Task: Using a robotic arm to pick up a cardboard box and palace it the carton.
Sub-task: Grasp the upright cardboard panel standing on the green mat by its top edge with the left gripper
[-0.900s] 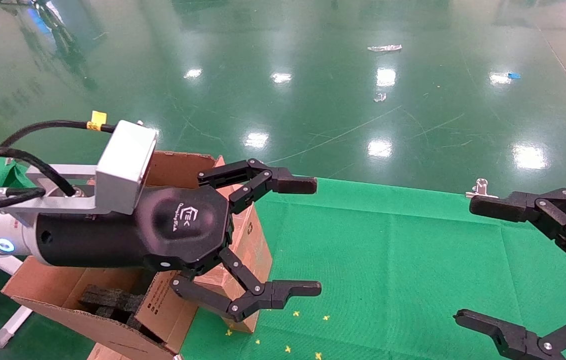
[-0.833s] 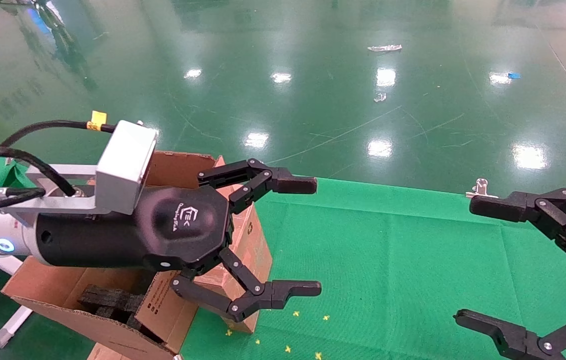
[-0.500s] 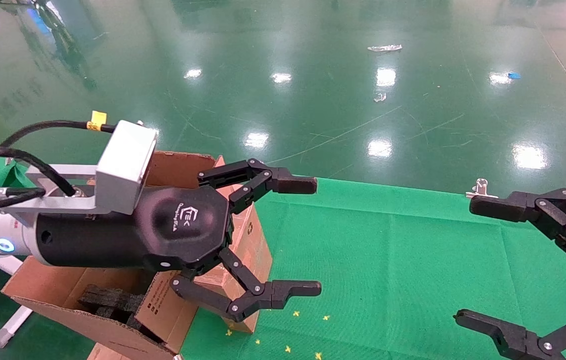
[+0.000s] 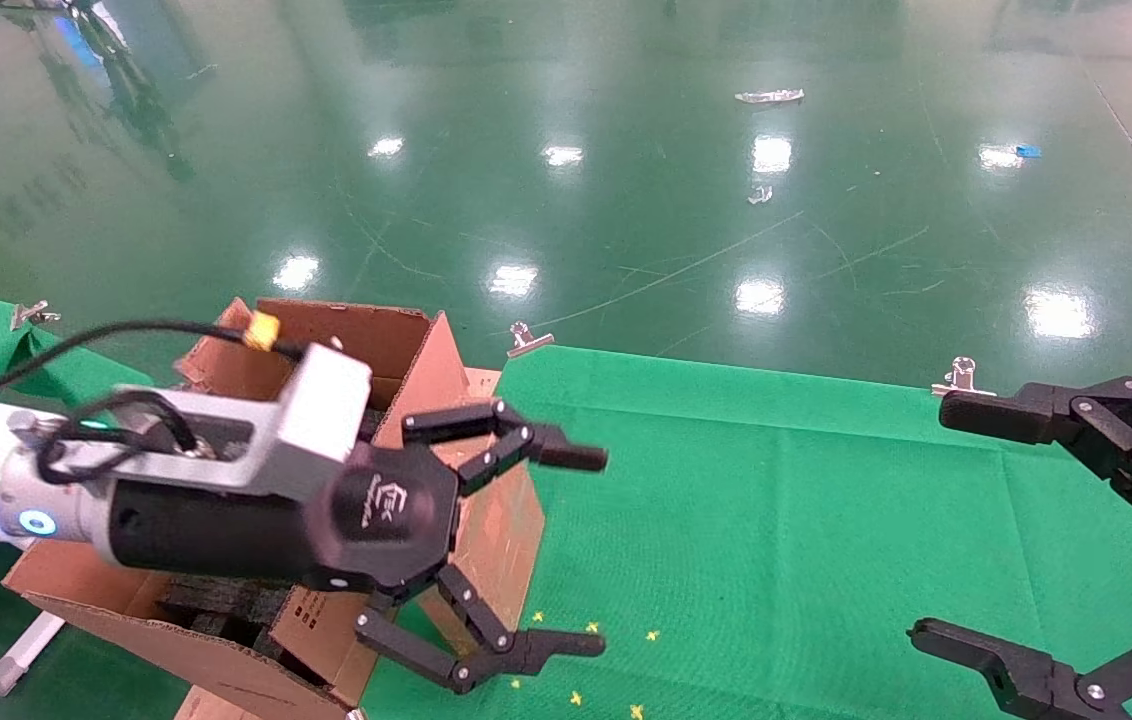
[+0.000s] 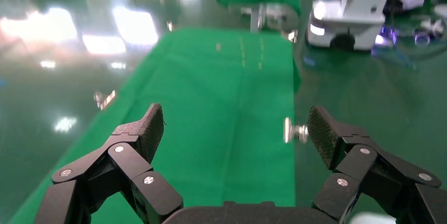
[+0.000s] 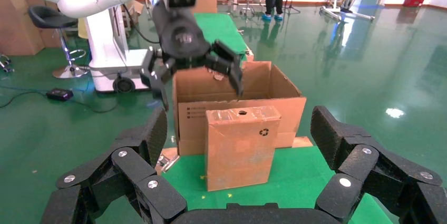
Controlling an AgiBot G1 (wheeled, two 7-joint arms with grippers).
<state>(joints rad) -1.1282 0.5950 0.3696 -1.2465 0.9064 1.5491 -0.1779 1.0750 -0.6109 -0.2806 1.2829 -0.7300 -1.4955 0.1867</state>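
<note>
- Left gripper [image 4: 566, 545] hangs over the carton's [image 4: 346, 335] table-side wall, fingers spread wide, nothing between them.
- Box [image 4: 501, 520] stands upright on the green cloth [image 4: 776, 520], leaning against or just beside the carton's outer wall; contact cannot be told.
- In the head view the left gripper body hides most of the box; only a brown face shows between the fingers.
- Right wrist view gives the box [image 6: 241, 147] whole: taped top, round hole, recycling mark, standing in front of the carton [image 6: 284, 100], with the left gripper [image 6: 197, 71] above and behind it.
- Open room: the cloth between the box and the right gripper [image 4: 936, 520] is bare apart from small yellow marks [image 4: 616, 660] near the box.
- Right gripper sits at the right edge of the head view, well apart from the box, fingers spread, empty; its wrist is cut off by the frame.
- Cloth's far edge is held by metal clips [image 4: 961, 375]; glossy green floor [image 4: 626, 180] lies beyond.
- Black foam [image 4: 216, 605] shows inside the carton, partly hidden by the arm.
- Left wrist view shows cloth [image 5: 221, 113], floor and its own spread fingers [image 5: 145, 132]; neither box nor carton appears there.
- Carton's near corner is cut off at the bottom of the head view.
</note>
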